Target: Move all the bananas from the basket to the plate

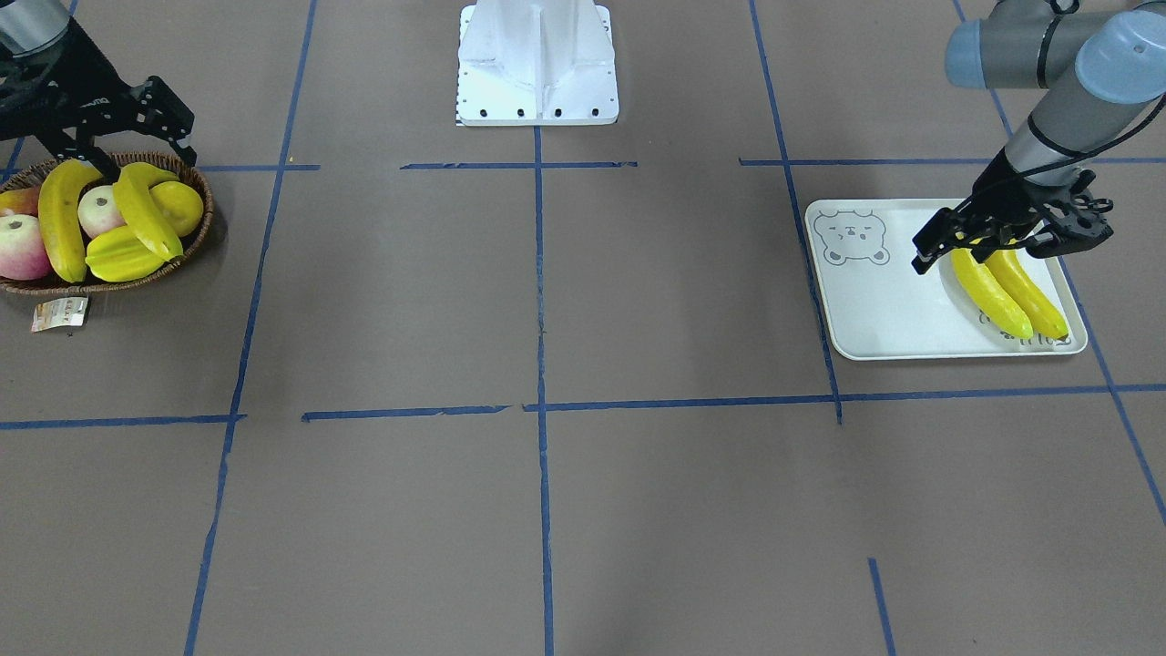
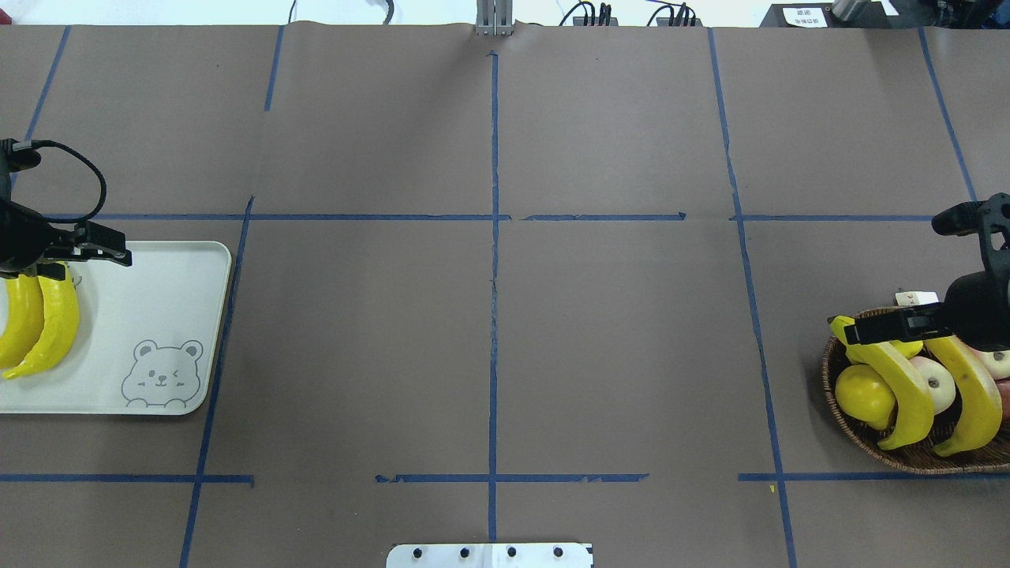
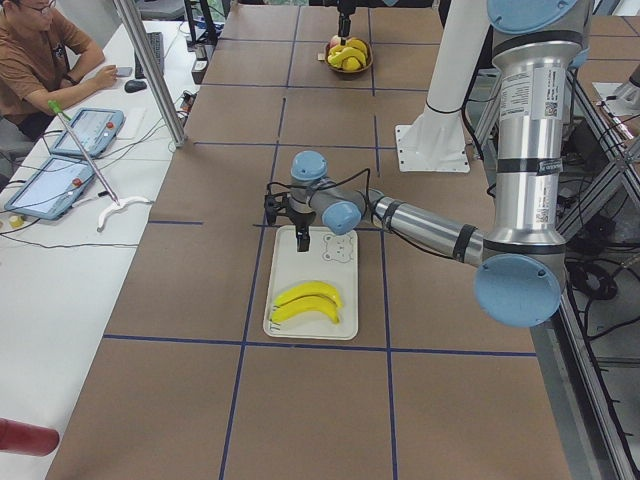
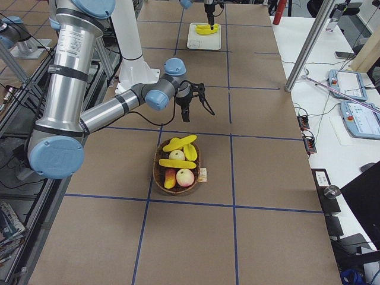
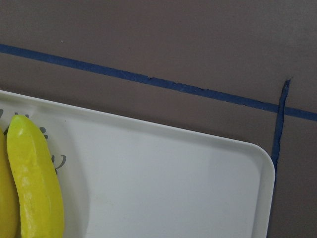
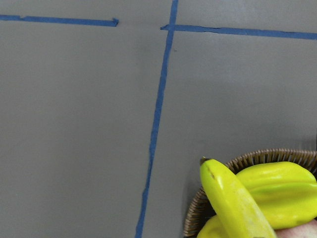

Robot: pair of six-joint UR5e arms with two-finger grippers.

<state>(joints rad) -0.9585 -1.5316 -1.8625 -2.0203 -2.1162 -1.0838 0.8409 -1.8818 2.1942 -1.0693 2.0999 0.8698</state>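
Left gripper (image 1: 993, 239) hangs over the plate (image 1: 874, 310), jaws spread wide, nothing in them. Two bananas (image 1: 988, 292) lie side by side and touching on the plate, at the end away from the printed bear face (image 1: 852, 239); their upper ends sit under the gripper in the front view, with no contact that I can make out. Right gripper (image 1: 141, 150) is raised above the basket (image 1: 208, 219), jaws also apart and empty. Two more bananas (image 1: 59, 219) are still in the basket, resting on top of the other fruit: a starfruit (image 1: 123, 255), a lemon (image 1: 178, 205), and apples (image 1: 23, 246) (at least two, pink and cream). A paper tag (image 1: 59, 312) lies on the table (image 1: 547, 510) just beside the basket rim. Basket and plate are well apart, at opposite ends of the table.
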